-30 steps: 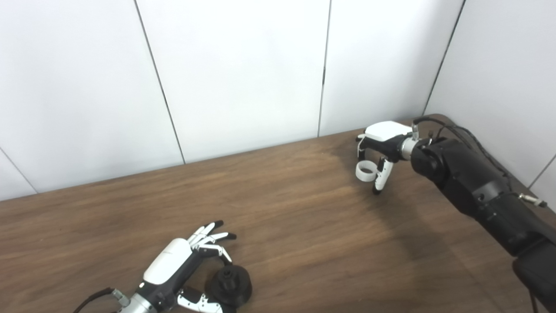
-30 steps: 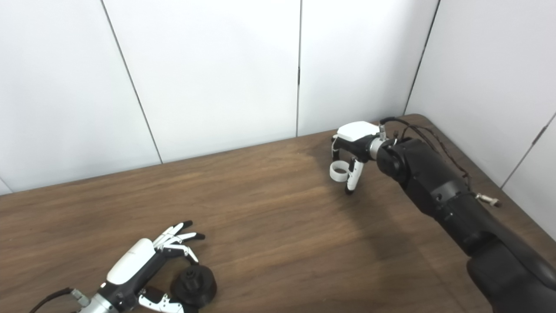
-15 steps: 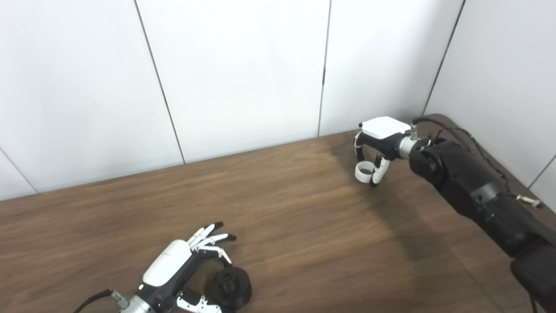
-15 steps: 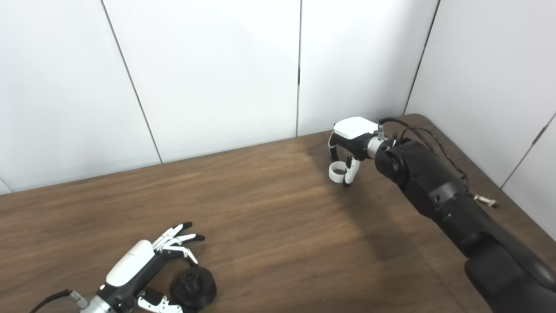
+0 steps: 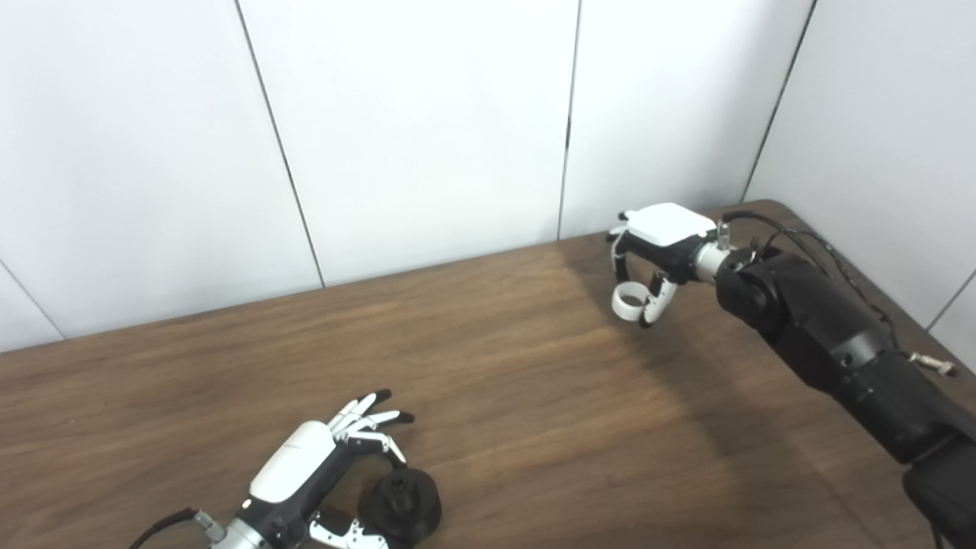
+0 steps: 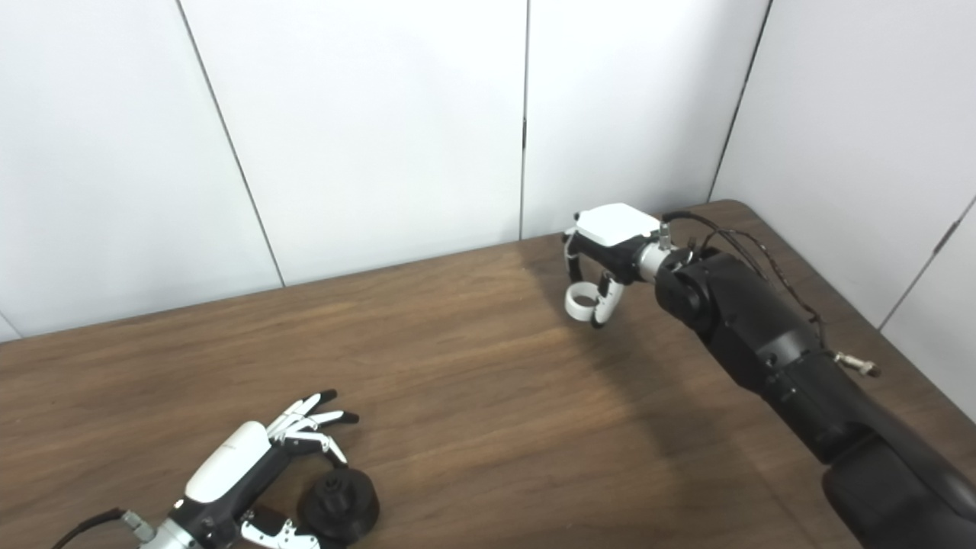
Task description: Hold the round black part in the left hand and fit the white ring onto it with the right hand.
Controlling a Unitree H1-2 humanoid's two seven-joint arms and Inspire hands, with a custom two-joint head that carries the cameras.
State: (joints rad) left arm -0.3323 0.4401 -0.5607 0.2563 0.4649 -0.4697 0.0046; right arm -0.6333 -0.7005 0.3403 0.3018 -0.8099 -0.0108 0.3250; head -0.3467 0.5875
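The round black part [image 5: 404, 506] sits on the wooden table [image 5: 534, 396] at the near left edge. My left hand [image 5: 305, 476] lies beside it, one curled finger at its far side and the thumb [image 5: 347, 530] at its near side, the other fingers spread straight. Whether it grips the part is unclear. At the far right, my right hand [image 5: 654, 255] hangs above the table with its fingers curled down. The white ring [image 5: 628, 300] is pinched between its fingers and thumb, clear of the tabletop.
White wall panels close the back and right sides of the table. The table's rounded far right corner [image 5: 770, 206] lies just behind the right arm [image 5: 823, 328]. Cables run along that black forearm.
The right hand has carried the white ring a little to the left and upward, off the table. The left hand and the black part have barely shifted.
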